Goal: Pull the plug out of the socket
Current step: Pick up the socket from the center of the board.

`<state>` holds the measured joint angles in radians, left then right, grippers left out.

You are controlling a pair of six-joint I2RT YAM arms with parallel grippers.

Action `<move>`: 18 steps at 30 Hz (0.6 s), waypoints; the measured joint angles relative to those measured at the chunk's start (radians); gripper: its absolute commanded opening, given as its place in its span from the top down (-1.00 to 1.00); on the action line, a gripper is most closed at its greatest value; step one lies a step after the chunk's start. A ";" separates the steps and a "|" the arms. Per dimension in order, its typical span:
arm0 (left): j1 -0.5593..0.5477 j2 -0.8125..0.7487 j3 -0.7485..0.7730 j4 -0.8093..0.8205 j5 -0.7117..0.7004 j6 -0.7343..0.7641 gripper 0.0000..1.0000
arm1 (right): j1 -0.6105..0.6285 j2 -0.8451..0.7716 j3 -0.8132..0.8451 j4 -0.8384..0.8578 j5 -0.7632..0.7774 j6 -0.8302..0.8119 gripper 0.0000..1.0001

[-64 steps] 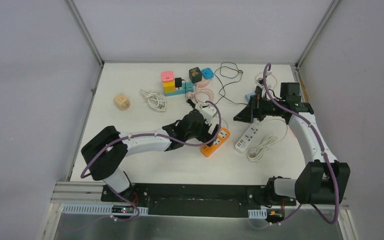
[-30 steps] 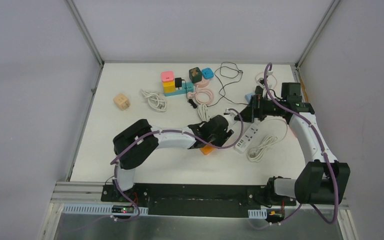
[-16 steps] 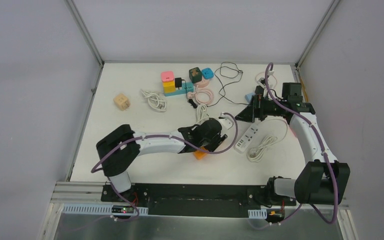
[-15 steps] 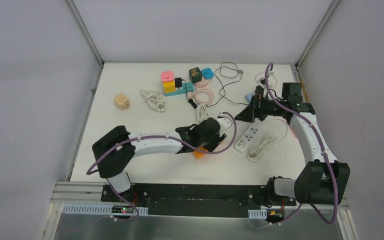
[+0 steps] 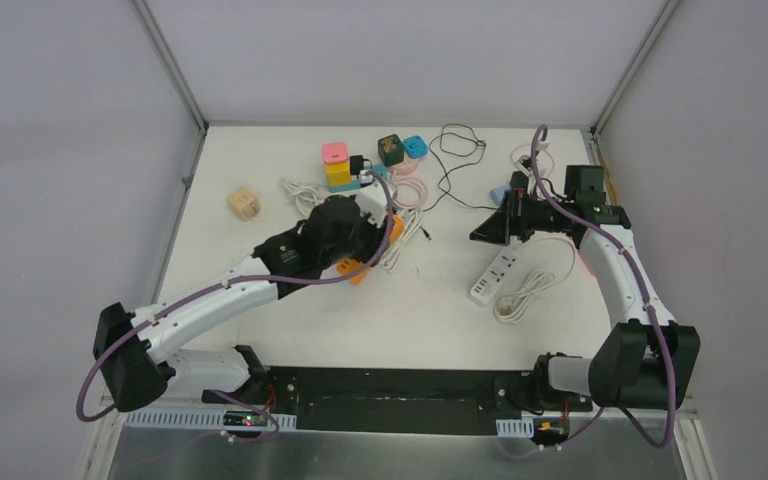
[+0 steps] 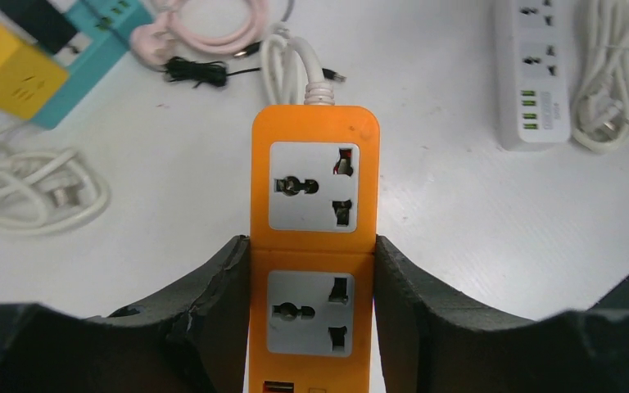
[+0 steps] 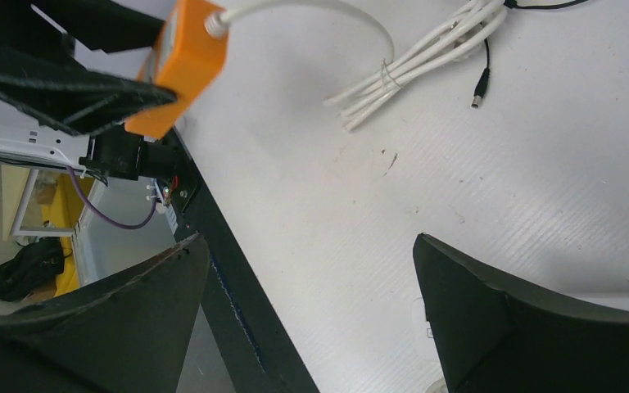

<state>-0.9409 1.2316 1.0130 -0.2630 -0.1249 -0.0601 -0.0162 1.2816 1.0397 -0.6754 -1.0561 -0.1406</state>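
My left gripper (image 6: 313,254) is shut on an orange socket strip (image 6: 314,188), its black fingers (image 6: 213,295) pressing both long sides. Both of that strip's sockets are empty, and its white cord leaves the far end. From above, the left gripper (image 5: 360,260) holds the orange strip (image 5: 364,272) over the table's middle left. A black plug (image 5: 358,164) sits in a teal socket strip (image 5: 372,180) at the back; the left wrist view shows this plug (image 6: 37,15) at top left. My right gripper (image 5: 478,235) hangs open and empty above the table, and in its own view (image 7: 309,246) the orange strip (image 7: 182,61) is close by at top left.
A white power strip (image 5: 492,275) with a coiled cord (image 5: 522,295) lies at the right. Pink and yellow cube sockets (image 5: 337,165), a wooden cube (image 5: 243,204), a white cable bundle (image 5: 308,200), a pink cable (image 5: 407,190) and a thin black cable (image 5: 455,150) crowd the back.
My left arm has swung left and toward the back with the orange strip in its jaws, dragging the white cord along. The right arm has not moved.
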 measured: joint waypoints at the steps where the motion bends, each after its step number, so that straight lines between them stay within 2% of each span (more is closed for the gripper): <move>1: 0.028 -0.028 -0.003 -0.019 0.000 -0.001 1.00 | 0.000 0.000 0.000 0.000 0.000 0.000 -1.00; 7: 0.134 -0.159 0.008 -0.151 -0.010 -0.002 1.00 | 0.000 0.000 0.000 0.000 -0.005 0.001 -1.00; 18: 0.151 -0.279 0.188 -0.356 -0.142 -0.001 1.00 | 0.000 0.000 0.000 0.000 -0.008 0.003 -1.00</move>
<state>-0.7898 0.9524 1.2015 -0.6186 -0.2665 -0.0608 -0.0166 1.2812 1.0397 -0.6750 -1.0645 -0.1371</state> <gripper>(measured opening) 0.479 0.996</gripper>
